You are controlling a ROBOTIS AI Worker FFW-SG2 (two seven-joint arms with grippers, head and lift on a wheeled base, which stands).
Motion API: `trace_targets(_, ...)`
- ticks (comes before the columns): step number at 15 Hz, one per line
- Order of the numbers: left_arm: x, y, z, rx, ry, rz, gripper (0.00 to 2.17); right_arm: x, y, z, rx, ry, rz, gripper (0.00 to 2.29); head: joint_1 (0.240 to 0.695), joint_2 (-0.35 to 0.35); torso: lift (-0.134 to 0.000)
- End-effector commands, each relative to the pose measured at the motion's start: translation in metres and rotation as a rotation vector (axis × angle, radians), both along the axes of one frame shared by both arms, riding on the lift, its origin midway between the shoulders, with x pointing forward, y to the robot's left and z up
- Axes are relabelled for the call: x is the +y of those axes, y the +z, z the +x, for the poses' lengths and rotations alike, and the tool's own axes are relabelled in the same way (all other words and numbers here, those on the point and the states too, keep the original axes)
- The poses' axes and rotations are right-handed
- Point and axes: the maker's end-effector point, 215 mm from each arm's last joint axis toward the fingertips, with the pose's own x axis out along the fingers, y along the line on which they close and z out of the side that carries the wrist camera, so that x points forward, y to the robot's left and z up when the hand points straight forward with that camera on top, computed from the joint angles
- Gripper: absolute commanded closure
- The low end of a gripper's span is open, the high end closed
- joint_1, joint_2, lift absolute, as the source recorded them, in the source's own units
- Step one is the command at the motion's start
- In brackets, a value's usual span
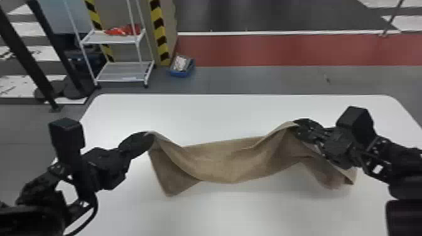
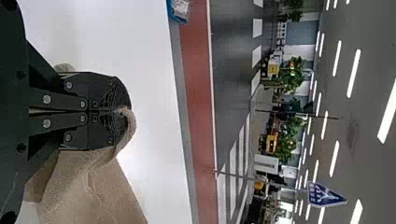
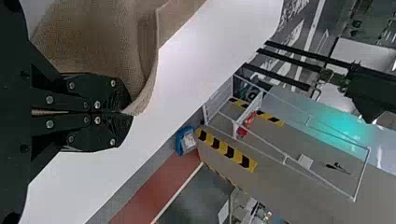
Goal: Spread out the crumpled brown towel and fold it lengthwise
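Tabletop [image 1: 235, 213], flat, white and round-cornered, and over it the soft brown cloth towel [image 1: 219, 163] sags between both arms! The black, two-fingered left gripper [image 2: 124, 111] and its black, flat-fingered partner, the right gripper [image 3: 126, 112], are each clamped on the towel's edge. Risk now: those shallow bites could slip under a hard pull, or the drooping folds could land doubled. Head view catches the whole sag; wrist views, the fingertip pinches.
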Motion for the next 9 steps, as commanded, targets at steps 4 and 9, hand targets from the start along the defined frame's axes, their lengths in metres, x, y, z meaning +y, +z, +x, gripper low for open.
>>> trace_targets(4,-0.004,-0.007,0.001,0.010,-0.007,0.001,1.62,-0.030,-0.053,0.012,0.224,-0.177,0.003,0.00,0.695,0.028,-0.124)
trace_targets(9,-0.005,-0.010,0.003,0.006,-0.008,0.003,1.62,-0.049,-0.022,-0.032,0.230,-0.093,0.072,0.03,0.695,0.018,-0.124)
